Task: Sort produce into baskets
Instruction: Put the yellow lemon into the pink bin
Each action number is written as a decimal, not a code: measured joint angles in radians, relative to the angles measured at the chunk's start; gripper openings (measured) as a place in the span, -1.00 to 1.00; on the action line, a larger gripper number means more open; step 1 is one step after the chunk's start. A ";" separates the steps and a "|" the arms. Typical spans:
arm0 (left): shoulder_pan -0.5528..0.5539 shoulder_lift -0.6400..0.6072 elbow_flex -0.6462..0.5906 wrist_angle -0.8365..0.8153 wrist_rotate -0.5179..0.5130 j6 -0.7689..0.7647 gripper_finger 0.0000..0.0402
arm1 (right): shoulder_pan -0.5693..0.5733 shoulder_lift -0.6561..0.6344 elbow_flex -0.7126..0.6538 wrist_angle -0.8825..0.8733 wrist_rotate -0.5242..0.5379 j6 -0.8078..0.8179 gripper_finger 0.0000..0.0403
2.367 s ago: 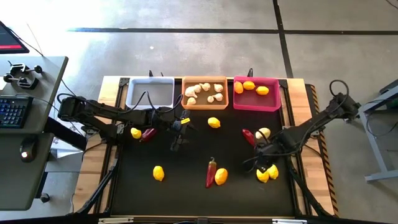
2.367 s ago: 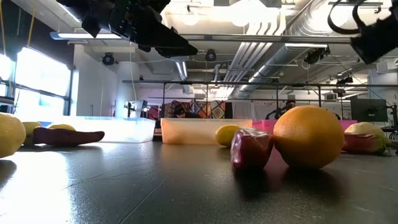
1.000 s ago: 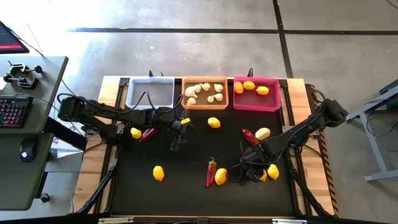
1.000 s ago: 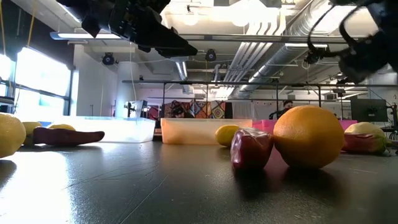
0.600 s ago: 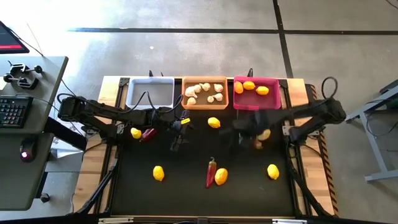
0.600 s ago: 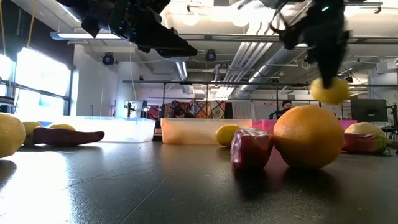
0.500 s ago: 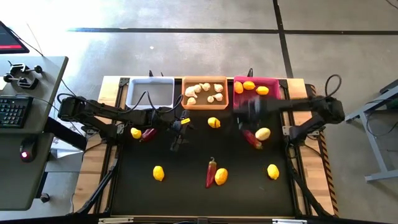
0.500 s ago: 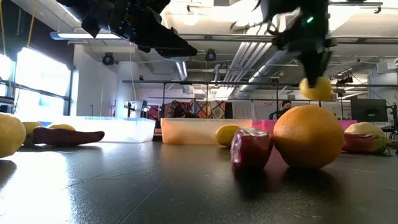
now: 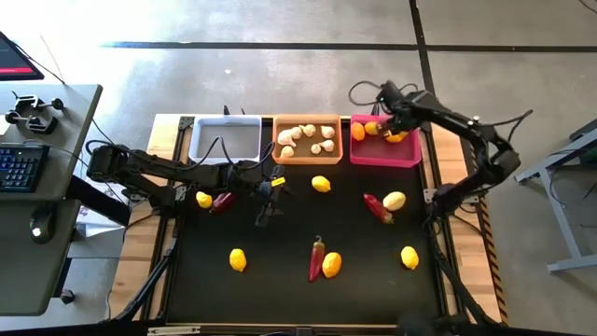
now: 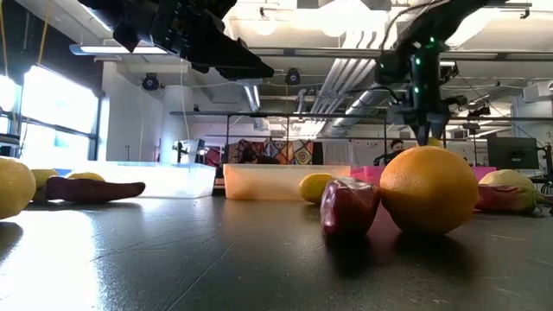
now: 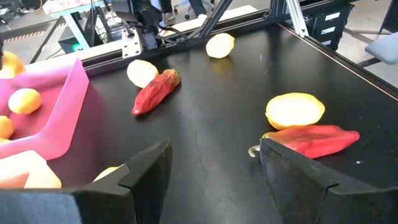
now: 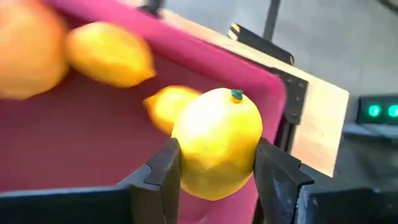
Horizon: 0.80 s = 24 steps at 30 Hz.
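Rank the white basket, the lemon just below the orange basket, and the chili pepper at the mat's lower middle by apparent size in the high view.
1. white basket, by far the largest.
2. chili pepper, longer than the lemon but thinner.
3. lemon, the smallest, though close to the chili in overall area.

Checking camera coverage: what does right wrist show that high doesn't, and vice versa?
Right wrist only: the right gripper clamped on a lemon with a green stem tip. High only: the left gripper waiting open mid-table, the white basket, the orange basket with garlic, loose produce. Both: the pink basket holding lemons.
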 joint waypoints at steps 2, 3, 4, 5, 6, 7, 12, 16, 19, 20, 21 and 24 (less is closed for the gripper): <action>0.000 0.000 0.000 0.000 0.000 0.000 0.15 | -0.048 0.021 0.000 0.002 -0.011 -0.004 -0.28; 0.000 0.000 0.000 0.000 0.000 0.000 0.15 | -0.063 0.034 -0.001 0.002 -0.016 -0.005 -0.28; 0.000 0.000 0.000 0.000 0.000 0.000 0.15 | -0.076 0.049 -0.001 0.002 -0.017 -0.008 -0.28; 0.000 0.000 0.000 0.000 0.000 0.000 0.15 | -0.087 0.065 -0.001 0.002 -0.014 -0.012 -0.28; 0.000 0.000 0.000 0.000 0.000 0.000 0.15 | -0.095 0.084 -0.001 0.003 -0.002 -0.012 -0.27; 0.000 0.000 0.000 0.000 0.000 0.000 0.15 | -0.095 0.101 0.001 0.001 0.020 -0.001 -0.27; 0.000 0.000 0.000 -0.001 0.000 0.000 0.15 | -0.089 0.182 0.014 -0.003 0.088 0.024 -0.27; 0.000 0.000 0.000 -0.001 0.000 0.000 0.15 | -0.091 0.232 0.014 -0.008 0.130 0.032 -0.27; 0.000 0.000 0.000 -0.001 0.000 0.000 0.15 | -0.091 0.257 0.014 -0.005 0.137 0.034 -0.26; 0.000 0.000 0.000 -0.001 0.000 0.000 0.15 | -0.093 0.265 0.014 -0.004 0.137 0.034 -0.26; 0.000 0.000 0.000 -0.001 0.000 0.000 0.15 | -0.096 0.272 0.014 -0.002 0.135 0.034 -0.26; 0.000 0.000 0.000 -0.001 0.000 0.000 0.15 | -0.098 0.280 0.014 -0.001 0.136 0.032 -0.26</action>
